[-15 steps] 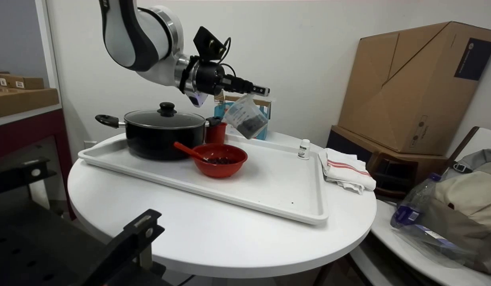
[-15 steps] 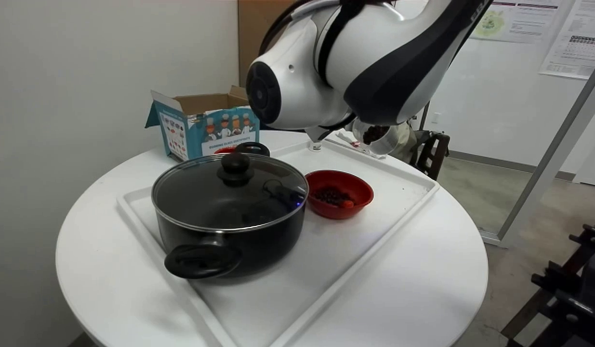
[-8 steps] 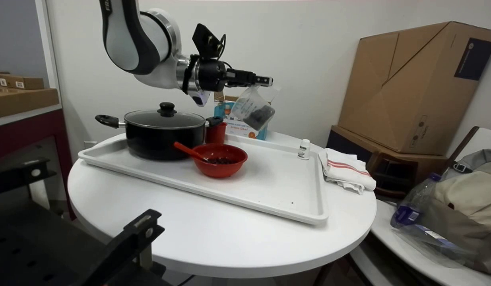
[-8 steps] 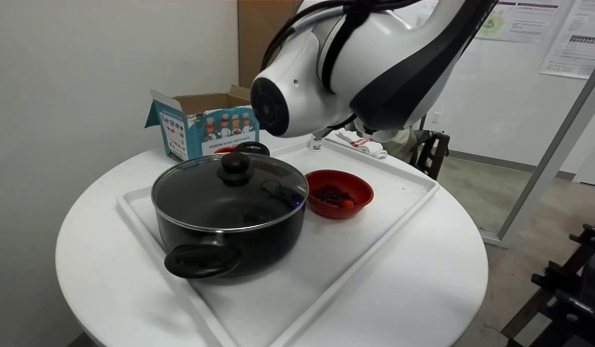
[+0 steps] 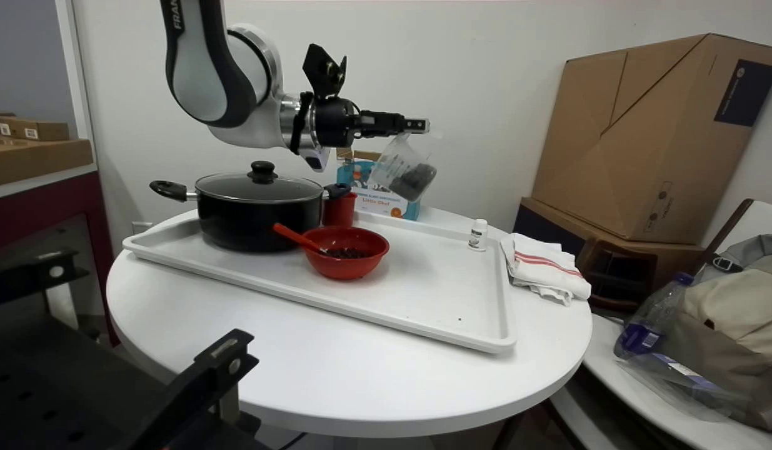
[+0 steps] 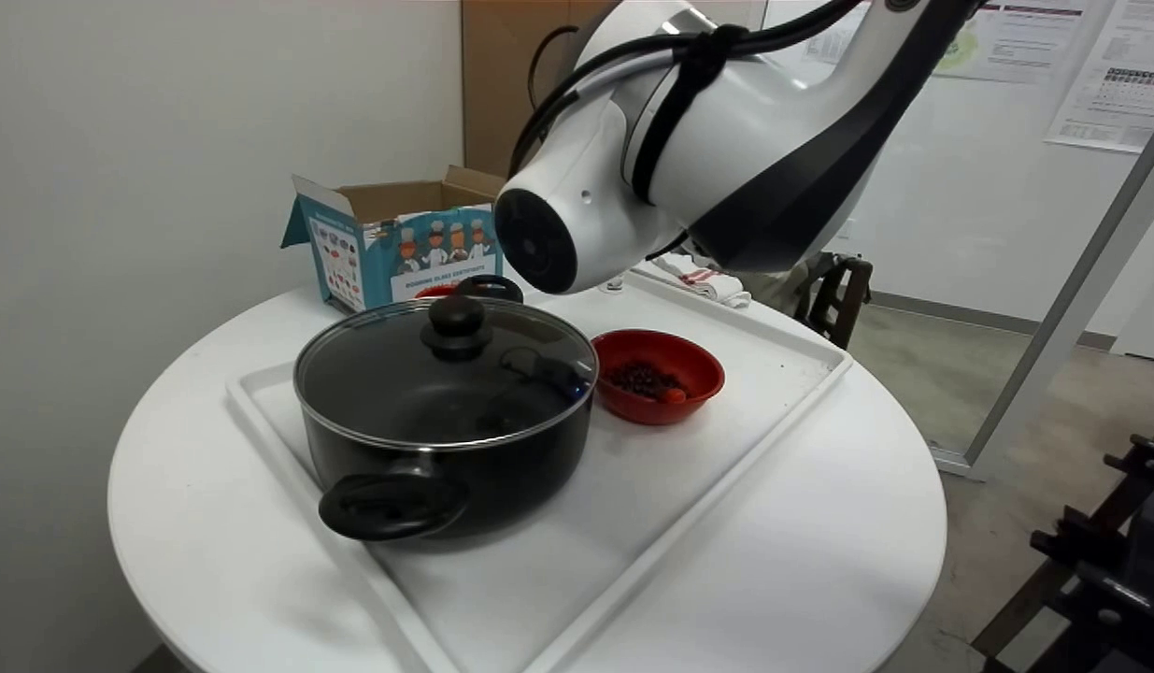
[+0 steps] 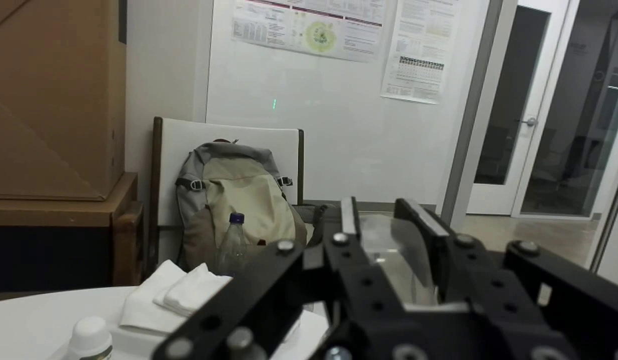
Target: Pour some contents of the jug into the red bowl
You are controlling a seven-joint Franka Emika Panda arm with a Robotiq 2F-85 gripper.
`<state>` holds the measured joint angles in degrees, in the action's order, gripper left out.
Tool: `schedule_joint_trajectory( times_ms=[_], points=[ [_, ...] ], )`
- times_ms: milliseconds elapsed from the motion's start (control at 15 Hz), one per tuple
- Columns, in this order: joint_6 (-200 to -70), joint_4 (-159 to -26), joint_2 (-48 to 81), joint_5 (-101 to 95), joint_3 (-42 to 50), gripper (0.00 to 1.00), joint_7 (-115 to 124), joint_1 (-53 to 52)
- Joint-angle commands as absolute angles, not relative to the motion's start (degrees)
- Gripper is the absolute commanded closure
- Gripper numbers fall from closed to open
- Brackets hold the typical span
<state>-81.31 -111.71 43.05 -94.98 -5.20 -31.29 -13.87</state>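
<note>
Gripper (image 5: 418,126): pinching the clear jug (image 5: 398,165) at its upper side; roughly level, with tips toward the right in an exterior view. Arm (image 5: 201,75): angled down from the upper left, then bent near level toward the gripper. Jug: suspended at a tilt, higher than the red bowl (image 5: 345,269) and to its right in that view, with dark contents (image 5: 414,181) in the lower part. Bowl: on the white tray (image 5: 423,300), with dark pieces (image 5: 347,253) inside and a red handle (image 5: 297,237) over the left rim. Black lidded pot (image 5: 257,219): left of the bowl.
</note>
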Motion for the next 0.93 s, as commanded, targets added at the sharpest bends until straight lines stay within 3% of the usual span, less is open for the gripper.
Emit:
schedule_joint_trajectory(
  times_ms=[0, 867],
  points=[
    [-78.41, -111.13, 44.35, -97.95, -5.43, 0.94, -29.83, -14.28],
    [-74.18, -111.36, 46.27, -106.33, -5.09, 0.94, -26.62, -16.59]
  ],
)
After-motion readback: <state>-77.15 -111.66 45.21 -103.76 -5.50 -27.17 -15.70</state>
